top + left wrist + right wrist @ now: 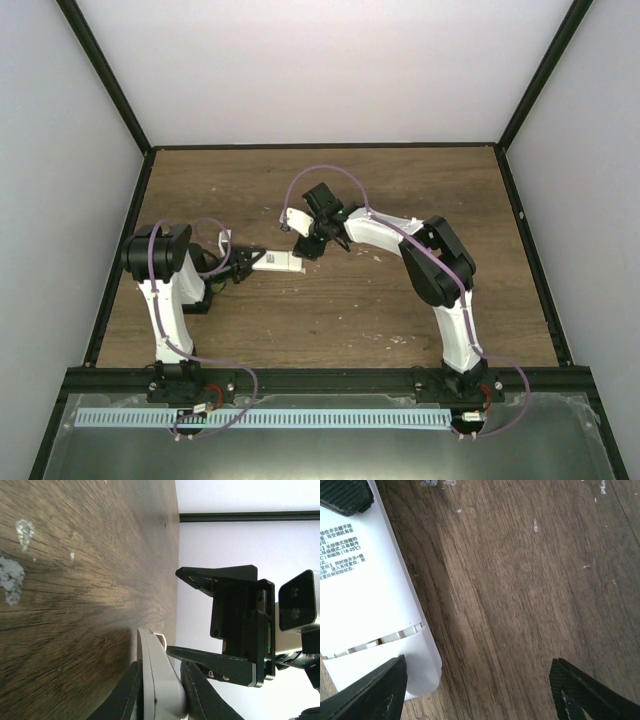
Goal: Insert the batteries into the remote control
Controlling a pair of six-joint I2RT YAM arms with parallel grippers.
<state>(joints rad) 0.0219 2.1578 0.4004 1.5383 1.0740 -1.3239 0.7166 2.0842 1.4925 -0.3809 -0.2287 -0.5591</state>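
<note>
While the left fingers [122, 697] are pinching the remote [365, 580] by its front and back faces at one end, the right fingers [590, 690] are hanging spread wide around its other end. One of them is lying over the rounded corner and the other is standing well apart over bare table [520, 580]. The remote is sitting between the two arms near the middle of the table, with its back turned toward the right wrist camera. Judging by the shadow along its edge, it is probably being held just off the wood.

The main risk is coming from that one-ended hold. If the right fingers are closing or pressing on the far end, they are likely levering the remote and twisting it out of the left pinch, or dropping it. A slotted seam [380, 641] is crossing the back near that end. I cannot tell whether the cover there is latched or partly slid, so a push in the wrong direction may be jamming it. The two sets of fingers are also working very close together, so a collision is possible. The batteries are not showing in any view, so their place is unknown.

Several lines of small black Chinese print [342, 550] are running across the back, and a bracketed "18-25" temperature range seems readable. No brand name is showing.
</note>
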